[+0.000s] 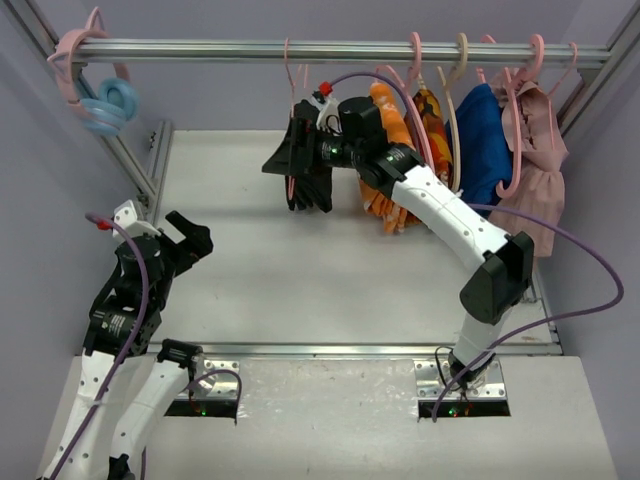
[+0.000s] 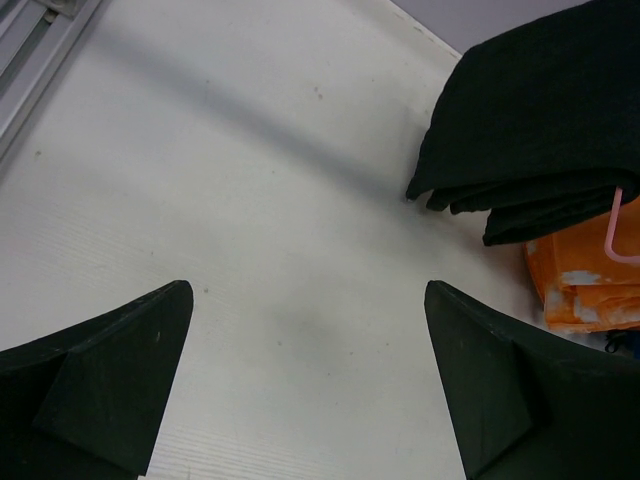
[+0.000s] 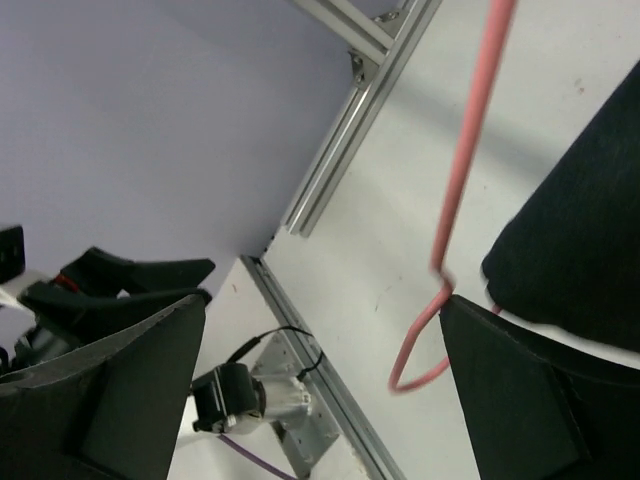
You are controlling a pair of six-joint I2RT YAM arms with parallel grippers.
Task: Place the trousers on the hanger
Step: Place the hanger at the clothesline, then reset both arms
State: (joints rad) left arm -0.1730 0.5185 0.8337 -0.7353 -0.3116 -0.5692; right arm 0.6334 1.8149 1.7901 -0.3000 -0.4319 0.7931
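Nearest, the left gripper [image 1: 185, 240] hovers over the matte white table [image 1: 300, 285], its two black wedge fingers spread wide with nothing between them. Farther in, the right gripper [image 1: 290, 160] is also wide open and holds nothing. It sits beside the single pair of folded black fabric trousers [image 1: 312, 192], which drape over one thin pink wire hanger [image 3: 460, 180] hooked on the aluminium rail [image 1: 220, 48]. Beyond hang orange patterned cloths [image 1: 392, 175], one blue garment [image 1: 490, 150] and one pink dress [image 1: 542, 160]; their hangers overlap and are hard to count.
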